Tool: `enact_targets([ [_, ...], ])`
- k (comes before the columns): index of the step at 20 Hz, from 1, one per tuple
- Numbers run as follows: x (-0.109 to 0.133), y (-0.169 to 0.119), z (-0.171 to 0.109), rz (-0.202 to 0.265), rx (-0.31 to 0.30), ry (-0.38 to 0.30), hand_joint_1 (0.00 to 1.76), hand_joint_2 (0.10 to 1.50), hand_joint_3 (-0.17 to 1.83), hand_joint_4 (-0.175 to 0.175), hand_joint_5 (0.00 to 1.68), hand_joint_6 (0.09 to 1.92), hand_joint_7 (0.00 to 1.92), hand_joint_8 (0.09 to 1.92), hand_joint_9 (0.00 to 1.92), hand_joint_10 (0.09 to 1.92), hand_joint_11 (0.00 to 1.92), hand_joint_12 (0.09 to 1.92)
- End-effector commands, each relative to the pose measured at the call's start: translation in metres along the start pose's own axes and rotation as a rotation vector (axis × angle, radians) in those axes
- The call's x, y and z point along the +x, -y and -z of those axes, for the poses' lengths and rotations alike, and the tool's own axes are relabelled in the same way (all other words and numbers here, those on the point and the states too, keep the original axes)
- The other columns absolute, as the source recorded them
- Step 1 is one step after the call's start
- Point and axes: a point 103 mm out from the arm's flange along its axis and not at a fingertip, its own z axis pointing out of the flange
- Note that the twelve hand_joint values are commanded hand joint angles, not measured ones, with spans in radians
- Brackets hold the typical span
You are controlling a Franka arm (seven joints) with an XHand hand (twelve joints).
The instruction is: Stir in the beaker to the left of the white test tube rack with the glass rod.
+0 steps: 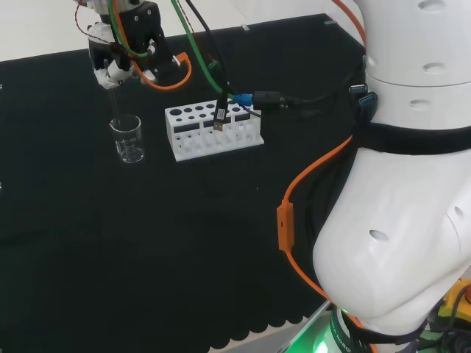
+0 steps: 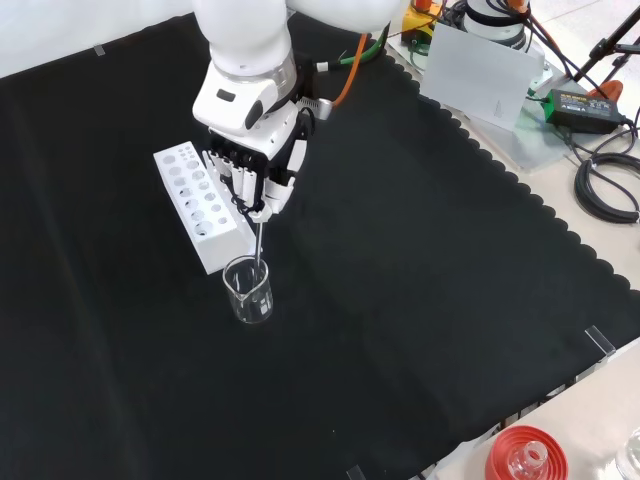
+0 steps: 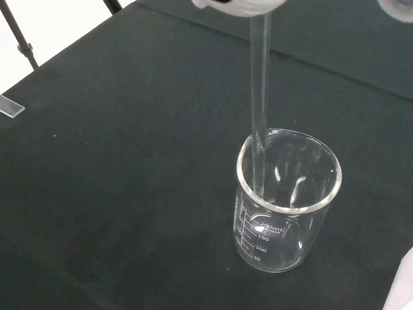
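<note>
Rod in the beaker, ready to stir

The hand (image 2: 255, 165) held the glass rod (image 3: 259, 103) in curled fingers inside the beaker (image 3: 287, 200); a wide stir could tip it.

One glass beaker (image 2: 248, 290), one glass rod (image 3: 259, 97), one white test tube rack (image 1: 213, 130), one hand (image 2: 255, 170)
</note>
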Motion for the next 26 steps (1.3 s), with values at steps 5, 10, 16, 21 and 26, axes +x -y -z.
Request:
enact_targets([
  [5, 0.001, 0.011, 0.006, 0.005, -0.001, 0.003, 1.31, 1.07, -0.17, -0.175, 1.24, 0.57, 1.29, 0.58, 1.79, 0.4, 1.63, 0.69],
  [10, 0.006, 0.004, 0.008, 0.017, 0.01, 0.006, 1.31, 1.07, -0.17, -0.175, 1.24, 0.57, 1.29, 0.58, 1.79, 0.4, 1.63, 0.69],
  [16, 0.0, 0.01, 0.016, 0.006, -0.004, -0.008, 1.31, 1.07, -0.17, -0.175, 1.24, 0.57, 1.29, 0.58, 1.79, 0.4, 1.63, 0.69],
  [21, 0.006, 0.007, 0.015, 0.032, -0.034, -0.013, 1.31, 1.07, -0.17, -0.175, 1.24, 0.57, 1.29, 0.58, 1.79, 0.4, 1.63, 0.69],
  [26, 0.008, 0.006, 0.017, 0.022, -0.012, 0.003, 1.31, 1.07, -0.17, -0.175, 1.24, 0.57, 1.29, 0.58, 1.79, 0.4, 1.63, 0.69],
])
